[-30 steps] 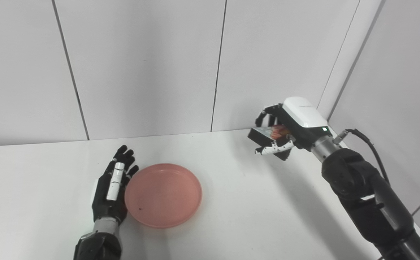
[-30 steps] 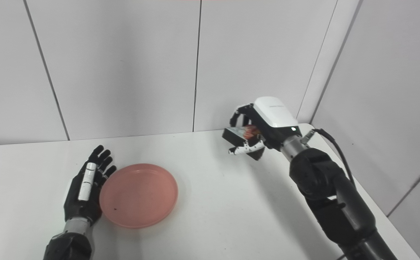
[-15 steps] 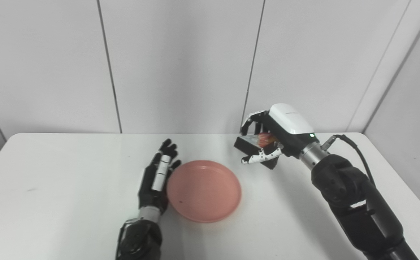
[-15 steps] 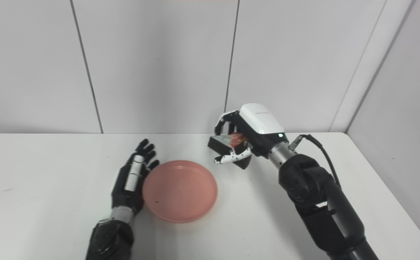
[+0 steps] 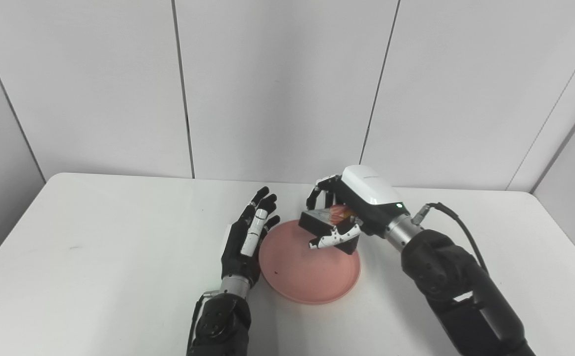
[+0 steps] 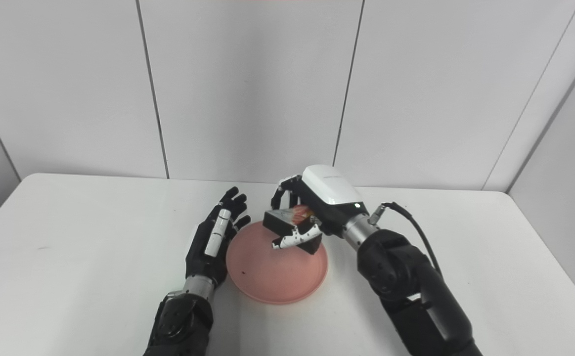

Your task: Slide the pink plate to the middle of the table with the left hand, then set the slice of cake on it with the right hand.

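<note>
A white table (image 5: pixel 94 257) with rounded far corners fills the lower part of the view, its top smooth and evenly lit, with a few faint marks. Behind it stands a wall (image 5: pixel 277 84) of pale grey panels parted by thin dark vertical seams. At the left and right edges, side walls (image 6: pixel 564 128) angle in toward the table.

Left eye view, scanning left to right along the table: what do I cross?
Left robot hand, open and flat beside the pink plate, then the slice of cake held over the plate's far side, then the right robot hand gripping it.
</note>
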Available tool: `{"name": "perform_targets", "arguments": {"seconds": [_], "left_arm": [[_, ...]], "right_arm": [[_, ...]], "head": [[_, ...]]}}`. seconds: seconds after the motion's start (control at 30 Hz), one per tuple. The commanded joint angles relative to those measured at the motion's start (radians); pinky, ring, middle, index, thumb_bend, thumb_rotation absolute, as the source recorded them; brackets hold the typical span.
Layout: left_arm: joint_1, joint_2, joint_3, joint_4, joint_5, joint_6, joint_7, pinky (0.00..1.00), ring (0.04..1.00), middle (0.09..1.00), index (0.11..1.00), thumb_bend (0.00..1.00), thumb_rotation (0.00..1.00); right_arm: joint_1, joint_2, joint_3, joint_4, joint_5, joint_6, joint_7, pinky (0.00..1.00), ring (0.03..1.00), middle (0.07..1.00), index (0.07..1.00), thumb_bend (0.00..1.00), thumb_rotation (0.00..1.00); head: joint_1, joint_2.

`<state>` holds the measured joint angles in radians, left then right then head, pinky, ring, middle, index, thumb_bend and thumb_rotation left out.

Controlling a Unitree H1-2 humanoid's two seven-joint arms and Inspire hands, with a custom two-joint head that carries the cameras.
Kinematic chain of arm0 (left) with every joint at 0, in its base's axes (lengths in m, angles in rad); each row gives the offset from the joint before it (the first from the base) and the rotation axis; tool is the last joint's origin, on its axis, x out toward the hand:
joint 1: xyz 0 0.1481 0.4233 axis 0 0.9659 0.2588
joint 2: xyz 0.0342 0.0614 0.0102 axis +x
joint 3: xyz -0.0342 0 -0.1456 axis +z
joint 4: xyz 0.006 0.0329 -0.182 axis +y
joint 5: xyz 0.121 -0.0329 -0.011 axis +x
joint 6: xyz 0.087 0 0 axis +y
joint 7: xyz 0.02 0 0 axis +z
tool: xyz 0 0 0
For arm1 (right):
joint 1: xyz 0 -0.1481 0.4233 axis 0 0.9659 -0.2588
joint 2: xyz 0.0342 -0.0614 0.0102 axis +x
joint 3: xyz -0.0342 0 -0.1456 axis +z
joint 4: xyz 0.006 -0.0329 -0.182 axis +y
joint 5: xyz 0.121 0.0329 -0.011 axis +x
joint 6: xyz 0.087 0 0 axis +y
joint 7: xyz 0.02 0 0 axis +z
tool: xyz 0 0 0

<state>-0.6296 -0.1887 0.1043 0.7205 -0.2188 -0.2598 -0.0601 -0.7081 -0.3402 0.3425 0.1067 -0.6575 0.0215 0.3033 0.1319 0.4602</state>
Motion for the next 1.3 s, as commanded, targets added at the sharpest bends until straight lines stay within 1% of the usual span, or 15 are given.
{"name": "perform_targets", "arguments": {"seconds": [0.0,0.1,0.27,0.33,0.5,0.67,0.83,0.9,1.03,1.13,1.17,1.2,1.23,1.27], "left_arm": [[0.034,-0.009,0.002,0.05,0.005,0.042,0.026,0.86,0.915,0.869,0.84,0.86,0.68],[0.036,-0.01,0.001,0.041,0.01,0.045,0.032,0.85,0.913,0.871,0.839,0.84,0.68],[0.039,-0.007,-0.002,0.033,0.011,0.05,0.026,0.85,0.919,0.88,0.848,0.82,0.69],[0.041,-0.005,-0.005,0.029,0.016,0.053,0.027,0.85,0.919,0.882,0.851,0.81,0.69],[0.044,-0.004,-0.007,0.027,0.027,0.056,0.03,0.83,0.911,0.871,0.84,0.84,0.69],[0.049,-0.007,-0.006,0.012,0.025,0.071,0.034,0.81,0.904,0.862,0.824,0.86,0.69],[0.051,-0.003,-0.01,0.008,0.027,0.075,0.03,0.81,0.904,0.862,0.822,0.87,0.7],[0.051,-0.001,-0.013,0.011,0.029,0.074,0.03,0.81,0.905,0.862,0.824,0.88,0.7],[0.056,0.001,-0.017,0.003,0.036,0.078,0.036,0.81,0.901,0.858,0.829,0.88,0.7],[0.058,0.003,-0.023,0.0,0.047,0.08,0.04,0.8,0.9,0.867,0.837,0.87,0.72],[0.059,0.004,-0.024,-0.001,0.048,0.081,0.04,0.8,0.897,0.869,0.836,0.86,0.72],[0.06,0.004,-0.024,-0.002,0.049,0.082,0.041,0.8,0.896,0.868,0.833,0.85,0.72],[0.06,0.004,-0.025,-0.003,0.05,0.083,0.041,0.8,0.896,0.868,0.833,0.85,0.72],[0.06,0.004,-0.025,-0.003,0.05,0.083,0.042,0.8,0.894,0.865,0.834,0.85,0.72]], "right_arm": [[-0.06,0.005,0.001,0.011,-0.01,-0.052,-0.039,0.12,0.179,0.269,0.477,0.53,0.15],[-0.064,0.011,0.014,0.056,-0.022,-0.073,-0.05,0.12,0.178,0.268,0.475,0.53,0.15],[-0.054,0.024,0.031,0.1,-0.044,-0.074,-0.064,0.12,0.186,0.275,0.475,0.53,0.14],[-0.05,0.028,0.043,0.122,-0.059,-0.084,-0.081,0.12,0.186,0.275,0.475,0.53,0.14],[-0.043,0.037,0.076,0.164,-0.098,-0.082,-0.11,0.14,0.214,0.308,0.479,0.53,0.14],[-0.044,0.041,0.096,0.226,-0.108,-0.132,-0.16,0.15,0.226,0.319,0.479,0.53,0.14],[-0.042,0.044,0.105,0.242,-0.128,-0.138,-0.182,0.16,0.232,0.331,0.48,0.53,0.14],[-0.038,0.047,0.107,0.248,-0.143,-0.141,-0.209,0.16,0.238,0.341,0.481,0.53,0.14],[-0.024,0.053,0.102,0.265,-0.162,-0.159,-0.289,0.17,0.247,0.352,0.485,0.52,0.15],[-0.017,0.051,0.101,0.276,-0.165,-0.167,-0.322,0.18,0.259,0.371,0.489,0.52,0.16],[-0.015,0.05,0.101,0.28,-0.167,-0.17,-0.332,0.2,0.285,0.416,0.511,0.54,0.24],[-0.014,0.049,0.101,0.282,-0.167,-0.172,-0.338,0.21,0.305,0.448,0.567,0.62,0.44],[-0.011,0.047,0.1,0.284,-0.168,-0.174,-0.342,0.22,0.307,0.451,0.572,0.63,0.46],[-0.01,0.044,0.101,0.286,-0.168,-0.174,-0.344,0.25,0.355,0.498,0.609,0.64,0.62]], "head": [[0.002,0.002],[0.001,0.007],[-0.002,0.009],[-0.003,0.01],[-0.004,0.012],[-0.008,0.016],[-0.01,0.016],[-0.01,0.015],[-0.014,0.017],[-0.016,0.017],[-0.017,0.017],[-0.017,0.017],[-0.016,0.017],[-0.016,0.017]]}}
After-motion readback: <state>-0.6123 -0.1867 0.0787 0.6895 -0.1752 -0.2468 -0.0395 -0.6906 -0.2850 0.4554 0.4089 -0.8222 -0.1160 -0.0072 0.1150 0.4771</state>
